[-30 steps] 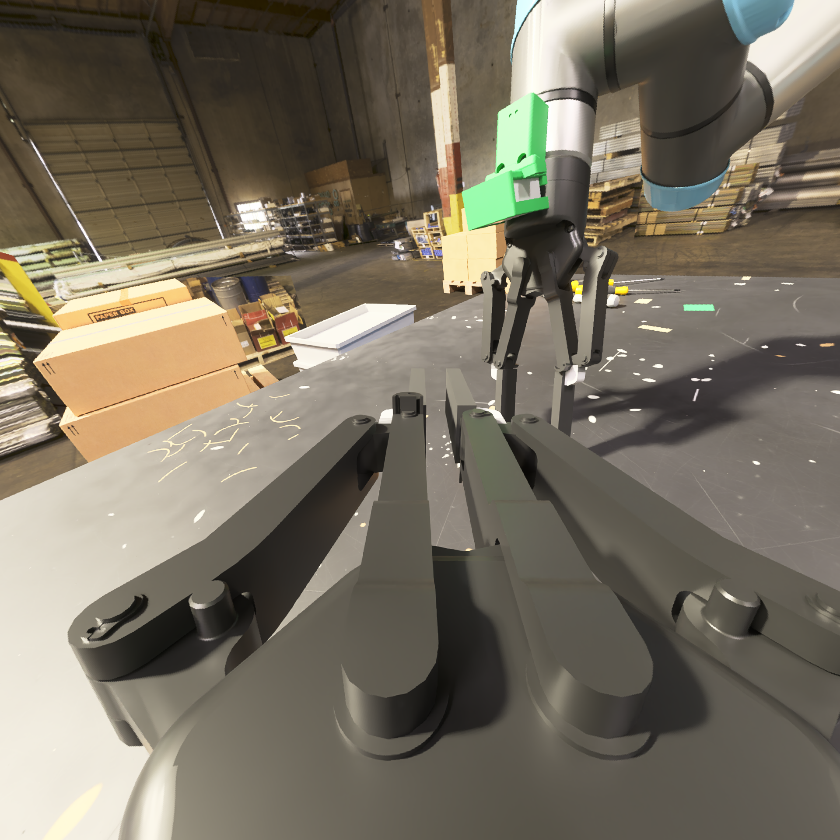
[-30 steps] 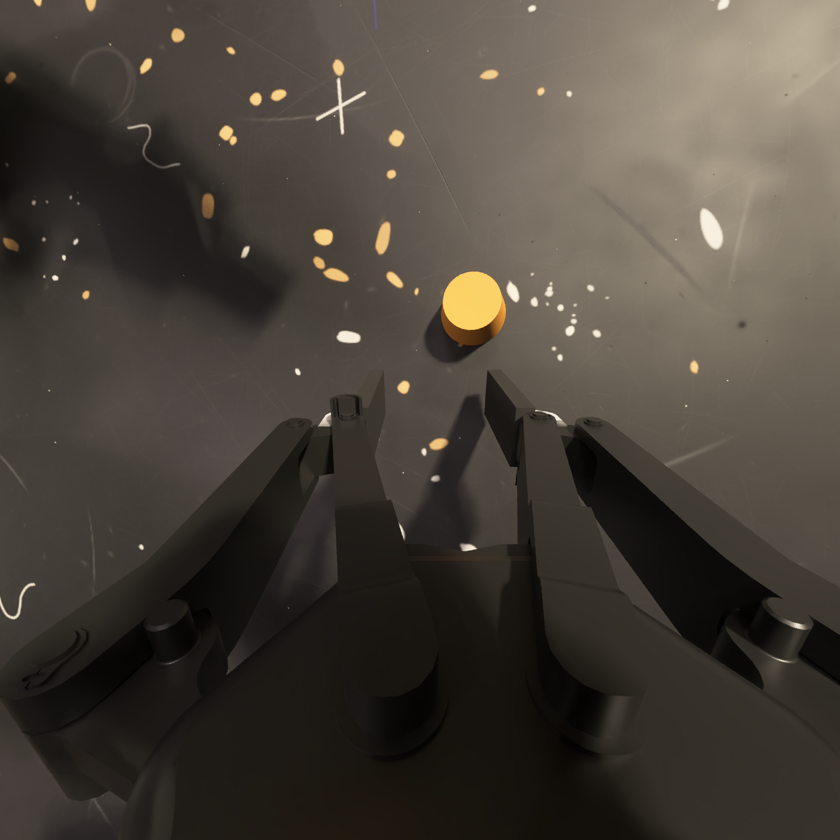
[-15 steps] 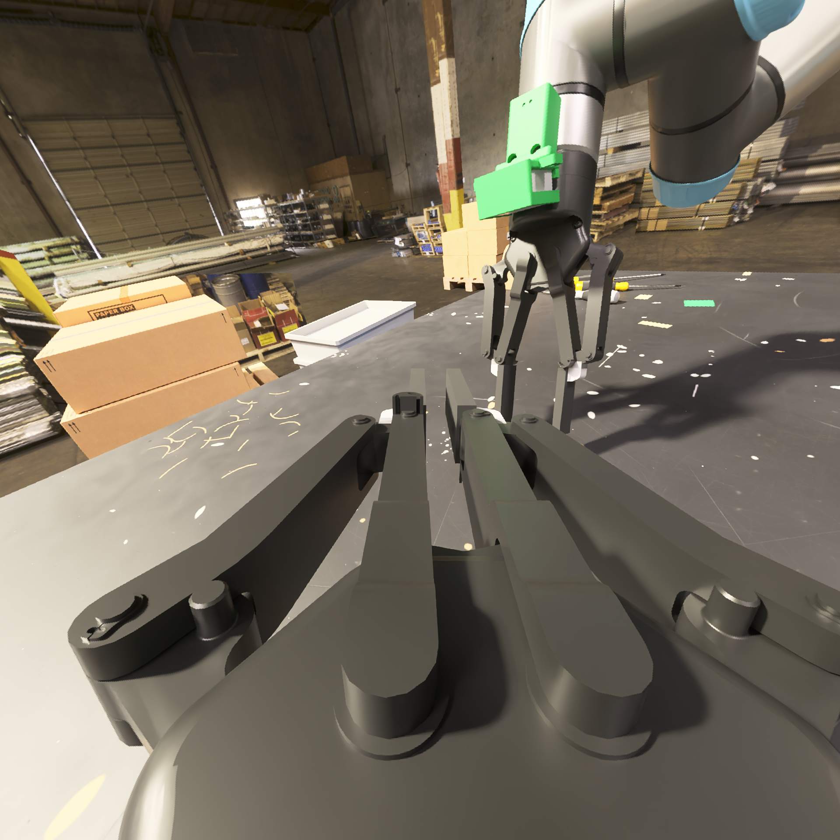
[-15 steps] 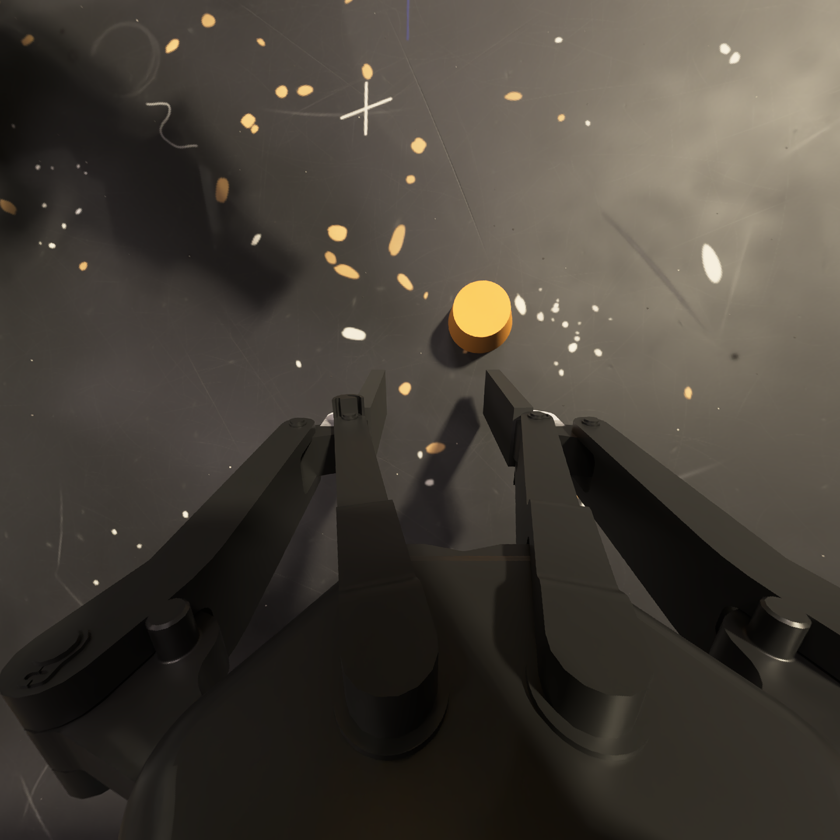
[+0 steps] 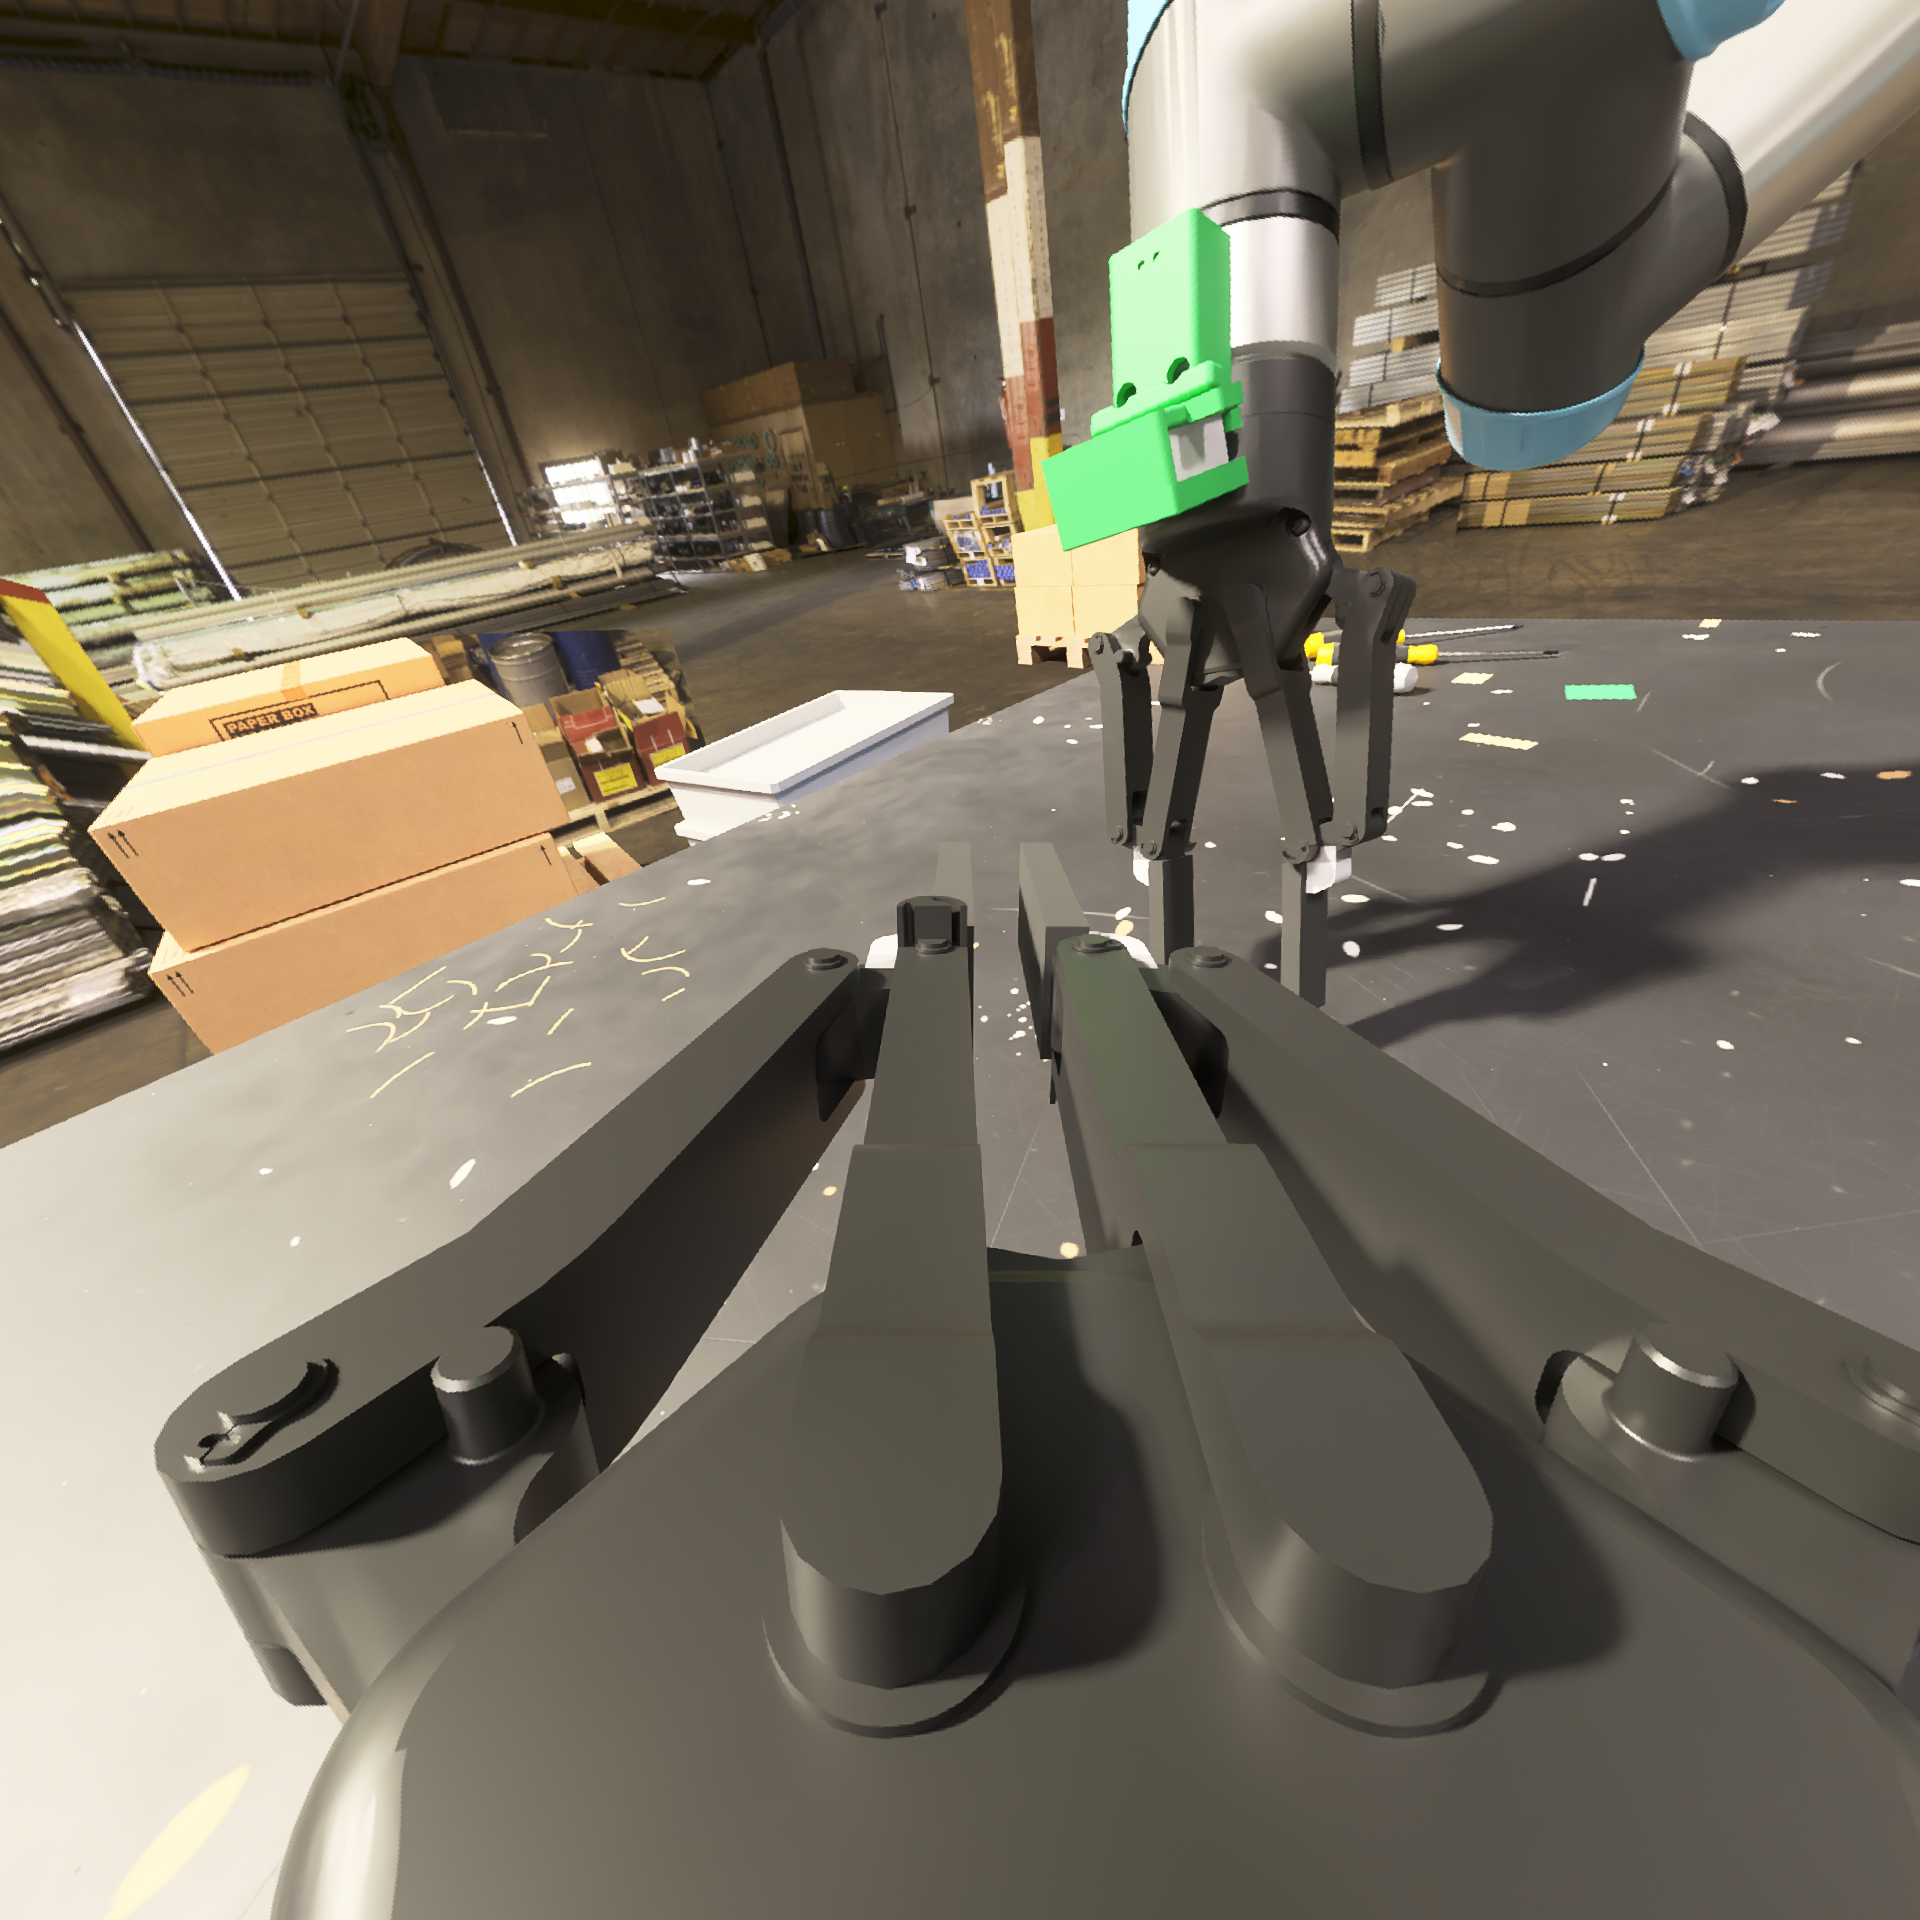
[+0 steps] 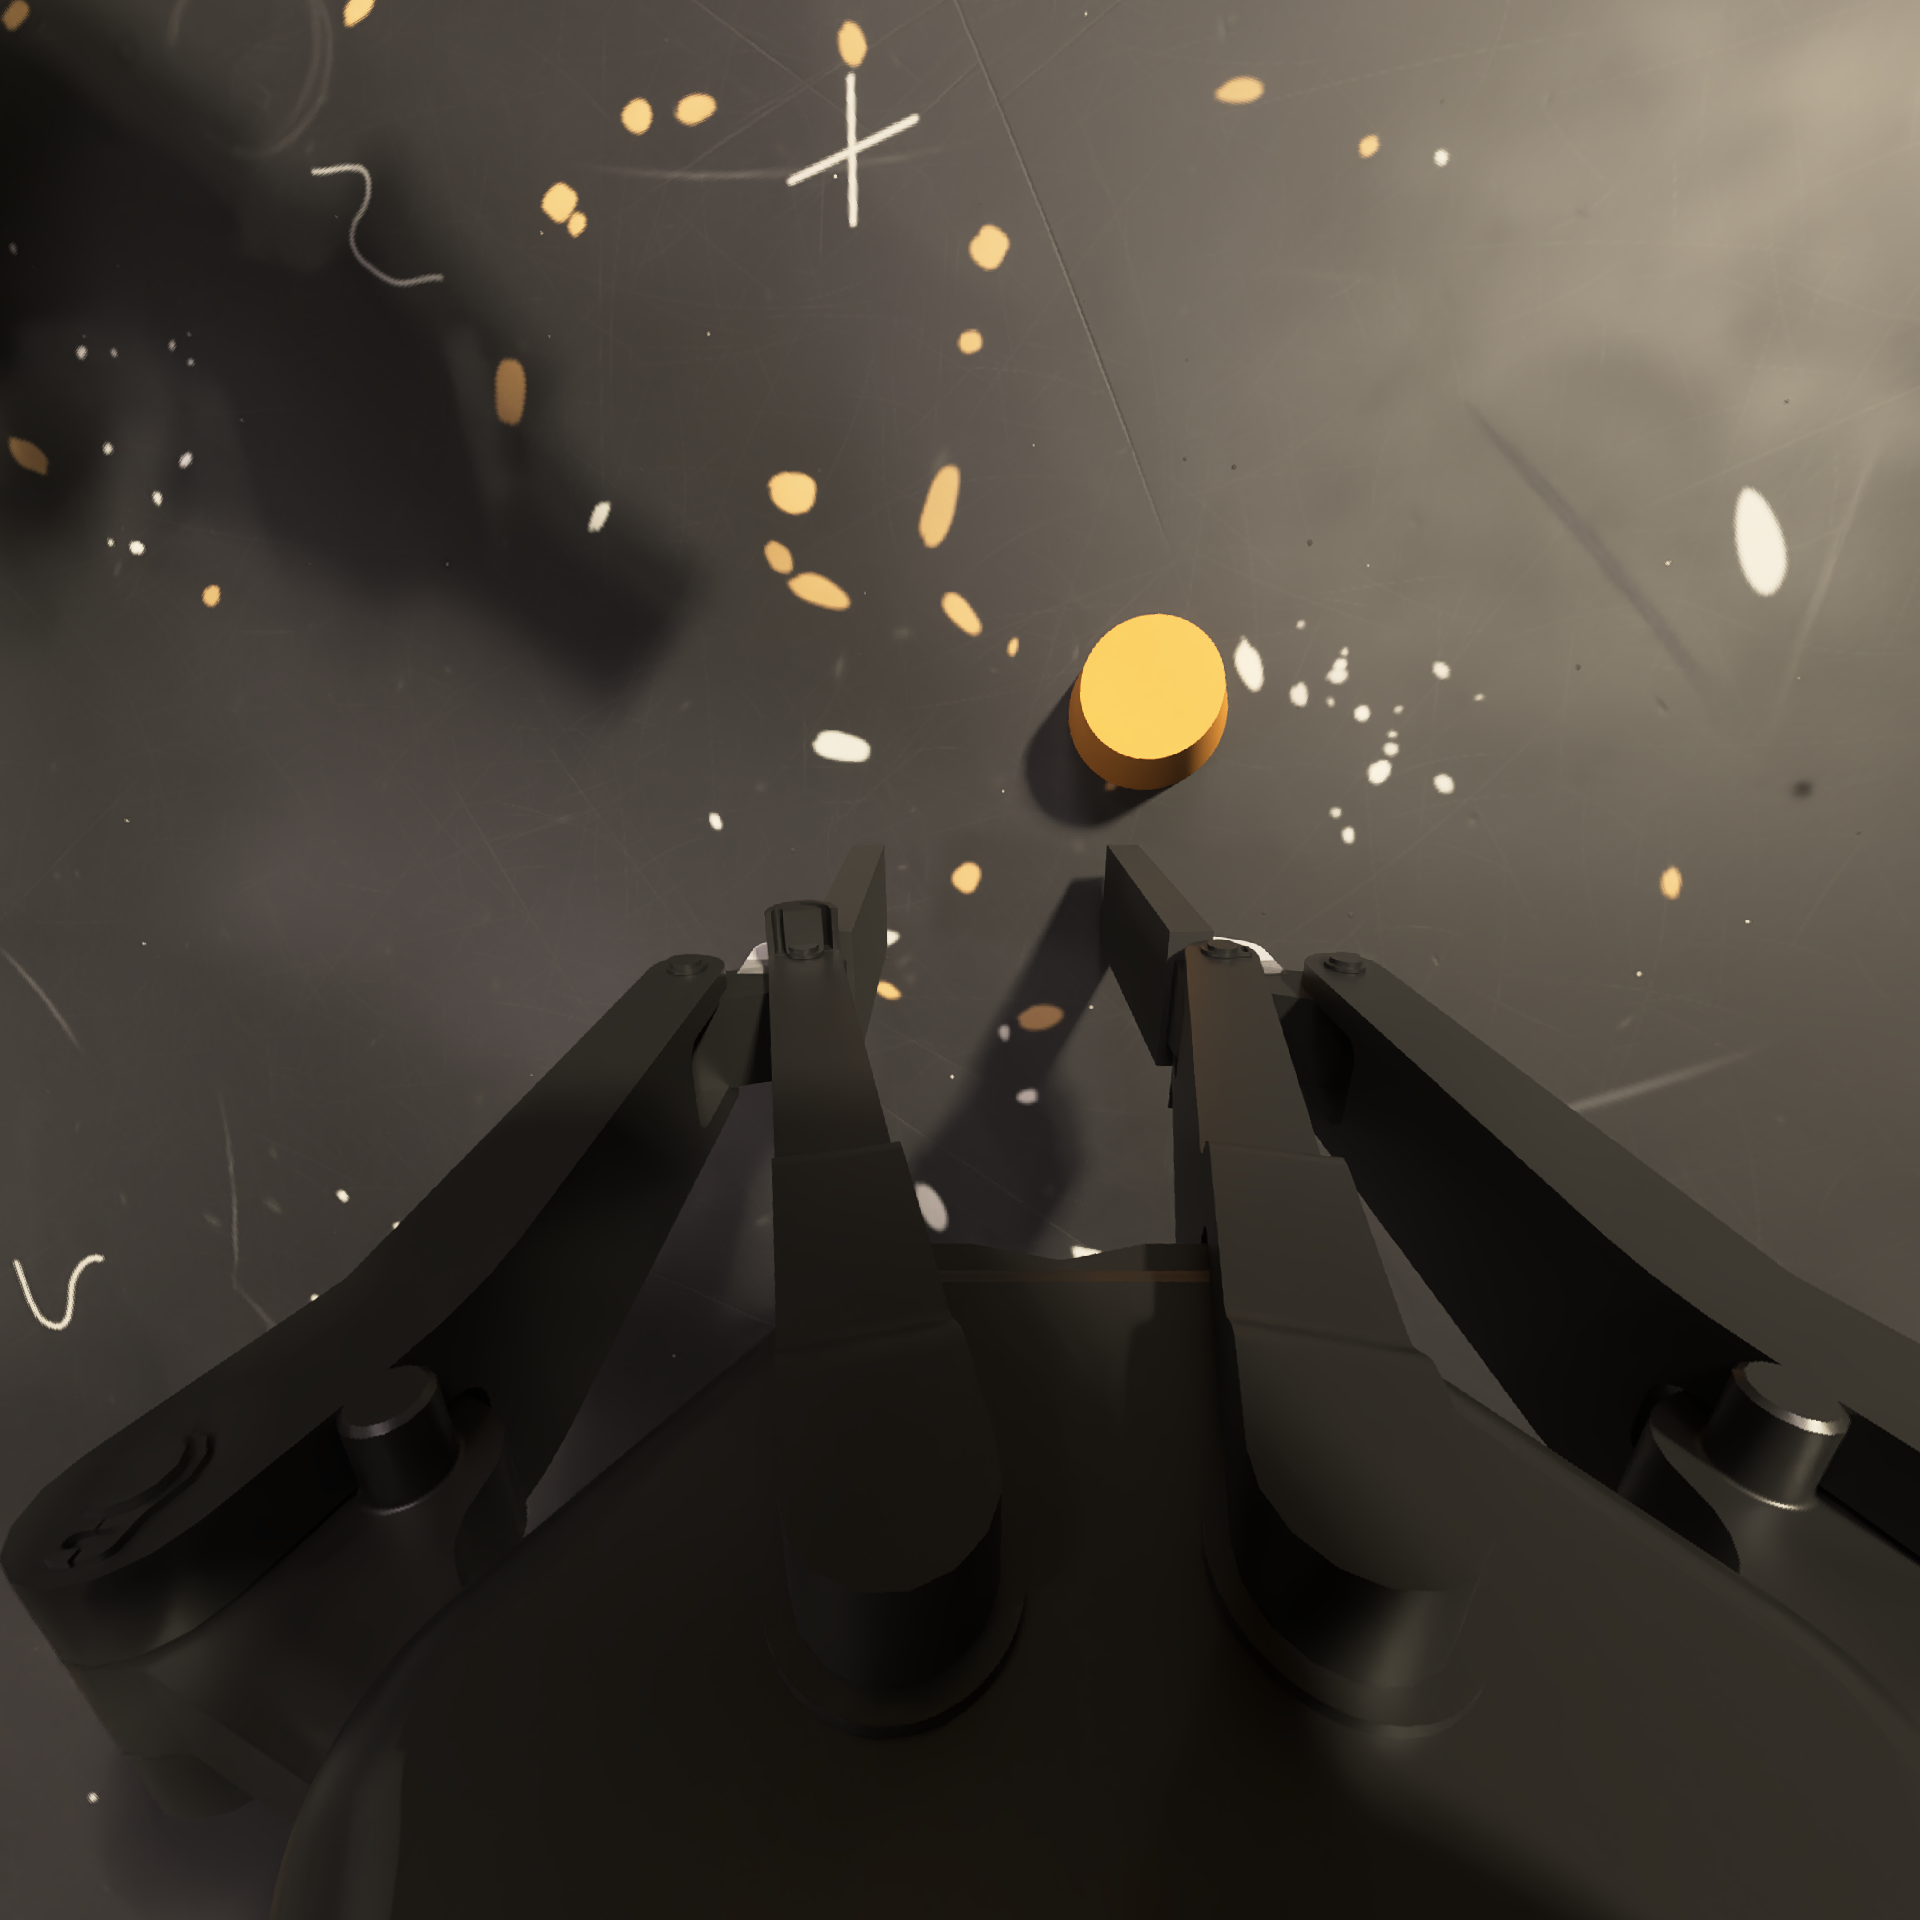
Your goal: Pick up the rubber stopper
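The rubber stopper (image 6: 1151,698) is a short orange plug standing on the dark table (image 6: 1455,364), narrow face up. My right gripper (image 6: 995,862) is open and empty above the table. The stopper lies just beyond its fingertips, a little right of the gap, not touching. The left wrist view shows the right gripper (image 5: 1236,940) pointing straight down over the table, fingers apart. My left gripper (image 5: 994,873) is low over the table with its fingers nearly together and nothing between them. The stopper does not show in the left wrist view.
A white tray (image 5: 805,753) sits at the table's far left edge. Yellow-handled tools (image 5: 1413,652) lie at the back. Cardboard boxes (image 5: 332,821) stand beyond the table's left side. Paint specks and chalk marks (image 6: 852,151) cover the table top.
In the right wrist view the stopper has drifted to the right and looks slightly larger. The right gripper stays open. The left gripper has not moved.
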Action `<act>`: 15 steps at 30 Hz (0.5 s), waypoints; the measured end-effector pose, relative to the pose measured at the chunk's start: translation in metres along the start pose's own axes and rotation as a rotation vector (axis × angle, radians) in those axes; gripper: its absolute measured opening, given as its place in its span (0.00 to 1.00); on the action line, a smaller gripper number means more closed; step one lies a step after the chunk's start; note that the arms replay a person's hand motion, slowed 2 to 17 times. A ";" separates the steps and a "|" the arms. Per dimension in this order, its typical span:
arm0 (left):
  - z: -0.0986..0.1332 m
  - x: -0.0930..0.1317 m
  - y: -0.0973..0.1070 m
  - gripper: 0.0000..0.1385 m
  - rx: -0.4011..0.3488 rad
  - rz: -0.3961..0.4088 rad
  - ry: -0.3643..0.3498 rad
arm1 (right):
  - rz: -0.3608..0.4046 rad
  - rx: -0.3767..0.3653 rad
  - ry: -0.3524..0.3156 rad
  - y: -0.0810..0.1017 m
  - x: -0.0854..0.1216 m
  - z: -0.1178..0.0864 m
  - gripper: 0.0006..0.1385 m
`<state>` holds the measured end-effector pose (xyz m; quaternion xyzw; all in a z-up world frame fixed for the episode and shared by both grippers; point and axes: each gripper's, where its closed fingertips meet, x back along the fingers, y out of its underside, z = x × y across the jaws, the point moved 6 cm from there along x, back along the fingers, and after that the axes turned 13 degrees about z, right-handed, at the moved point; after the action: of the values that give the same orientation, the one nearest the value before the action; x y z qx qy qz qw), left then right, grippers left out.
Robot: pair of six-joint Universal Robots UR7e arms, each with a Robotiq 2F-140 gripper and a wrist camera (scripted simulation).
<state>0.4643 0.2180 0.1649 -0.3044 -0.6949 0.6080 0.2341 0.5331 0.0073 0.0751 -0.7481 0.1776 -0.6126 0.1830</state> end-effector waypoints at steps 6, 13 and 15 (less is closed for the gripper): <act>0.001 0.001 0.001 0.09 0.001 -0.001 -0.001 | -0.025 -0.004 0.015 -0.005 -0.003 -0.002 0.41; 0.002 0.002 0.001 0.09 0.000 -0.001 -0.001 | -0.045 0.009 0.045 -0.014 -0.009 -0.003 0.41; 0.002 0.002 0.001 0.09 -0.001 -0.002 -0.001 | -0.047 0.009 0.057 -0.017 -0.011 -0.003 0.41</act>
<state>0.4611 0.2183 0.1632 -0.3035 -0.6955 0.6078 0.2340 0.5291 0.0278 0.0747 -0.7336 0.1623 -0.6384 0.1668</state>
